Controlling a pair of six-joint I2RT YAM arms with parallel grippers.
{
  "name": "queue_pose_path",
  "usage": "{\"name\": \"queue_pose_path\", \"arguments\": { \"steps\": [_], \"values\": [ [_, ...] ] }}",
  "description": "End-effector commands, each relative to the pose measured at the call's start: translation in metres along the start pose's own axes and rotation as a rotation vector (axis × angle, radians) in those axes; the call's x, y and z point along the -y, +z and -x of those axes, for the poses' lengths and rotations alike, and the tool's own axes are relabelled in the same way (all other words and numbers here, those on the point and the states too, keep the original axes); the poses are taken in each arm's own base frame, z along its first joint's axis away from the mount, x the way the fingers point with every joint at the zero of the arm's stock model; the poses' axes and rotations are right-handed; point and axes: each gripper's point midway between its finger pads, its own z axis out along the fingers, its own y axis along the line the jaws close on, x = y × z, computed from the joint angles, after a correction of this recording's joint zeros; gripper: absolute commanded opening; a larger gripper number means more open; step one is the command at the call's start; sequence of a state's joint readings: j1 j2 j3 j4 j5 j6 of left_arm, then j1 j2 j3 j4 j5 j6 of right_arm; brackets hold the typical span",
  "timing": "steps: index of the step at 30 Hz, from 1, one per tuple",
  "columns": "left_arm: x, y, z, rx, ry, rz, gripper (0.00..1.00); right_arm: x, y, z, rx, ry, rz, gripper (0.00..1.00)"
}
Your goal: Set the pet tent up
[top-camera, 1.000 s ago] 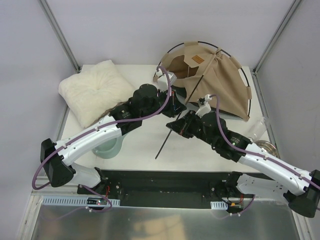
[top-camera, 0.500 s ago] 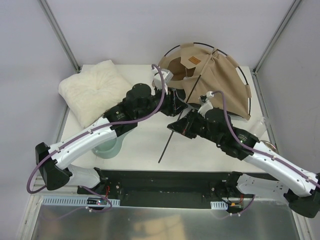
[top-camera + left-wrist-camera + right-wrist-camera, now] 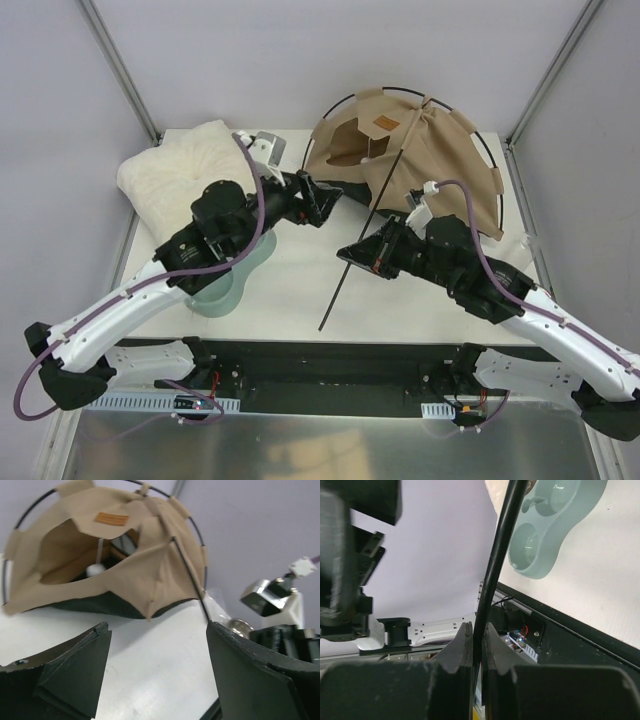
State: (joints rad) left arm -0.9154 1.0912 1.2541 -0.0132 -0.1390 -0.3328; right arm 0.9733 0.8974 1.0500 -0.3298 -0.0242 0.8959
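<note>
Jaws on left gripper (image 3: 158, 630) wide apart, empty; right gripper (image 3: 475, 642) clamped on black pole (image 3: 503, 540) of pet tent (image 3: 445, 160), which sits at tabletop's (image 3: 285, 290) far right corner.

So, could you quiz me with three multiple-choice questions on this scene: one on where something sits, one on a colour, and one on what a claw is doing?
1. Where is the white fluffy cushion relative to the pet tent?
A. To its left, apart from it.
B. Inside it.
C. On top of it.

2. What colour is the ball hanging inside the tent?
A. Red.
B. White.
C. Green.

3. What is the right claw doing?
A. Standing open and empty.
B. Shut on the cushion.
C. Shut on the thin black pole.

Answers:
1 A: the top view shows them side by side with a gap between.
2 B: the left wrist view shows it white through the opening.
3 C: the right wrist view shows its jaws closed on the pole.
</note>
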Motion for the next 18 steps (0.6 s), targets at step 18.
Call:
{"name": "queue_pose_path", "arguments": {
  "steps": [18],
  "values": [
    [-0.032, 0.076, -0.095, -0.009, 0.025, -0.272, 0.81, -0.09, -0.037, 0.063, 0.239, 0.228, 0.265, 0.0]
  ]
}}
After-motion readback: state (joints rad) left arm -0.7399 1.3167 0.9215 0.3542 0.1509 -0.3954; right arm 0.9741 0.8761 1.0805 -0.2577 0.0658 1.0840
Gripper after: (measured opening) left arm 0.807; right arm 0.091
